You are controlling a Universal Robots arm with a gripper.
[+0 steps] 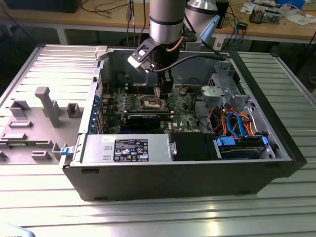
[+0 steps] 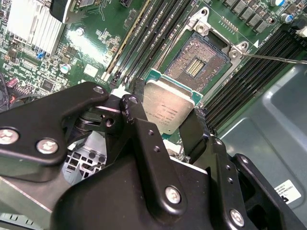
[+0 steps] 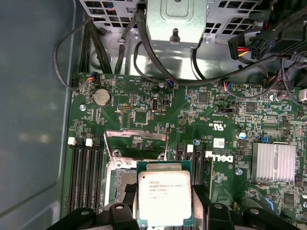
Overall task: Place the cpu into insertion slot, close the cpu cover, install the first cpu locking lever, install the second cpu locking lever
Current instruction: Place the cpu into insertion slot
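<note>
- Black fingers (image 2: pixel 139 129) of the pincer (image 2: pixel 165 117) sit closest to the lens in the second wrist view. They are clenched on two opposite edges of the cpu (image 2: pixel 168 105), whose dull silver top faces away from the board.
- Just past the fingertips lies the insertion slot (image 2: pixel 196 64), its dark pin field bare inside a bright metal rim. The cpu overlaps only the rim's near edge, so it is not seated. Whether it touches the rim I cannot tell.
- In the first wrist view the pincer (image 3: pixel 165 213) holds the cpu (image 3: pixel 164 196) over much of the insertion slot (image 3: pixel 117 179). Beyond the chip, the cpu cover (image 3: pixel 135 136) stands tilted up off the socket.
- A thin metal rod (image 2: pixel 276 58) runs out from the slot's corner, to one side of the pincer. I take it for a locking lever, unlatched.
- Long black memory slots (image 2: pixel 153 33) flank the socket on either side of the pincer.
- In the exterior view the pincer (image 1: pixel 165 91) reaches down inside the open computer case (image 1: pixel 276 148).
- As I judge it, the first step, placing the cpu, is in hand; the cover and both levers are not yet done.
- Finishing the placement calls for squaring the chip with the rim, keeping it flat and lowering it straight. A skewed or sliding contact could bend the bare pins.
</note>
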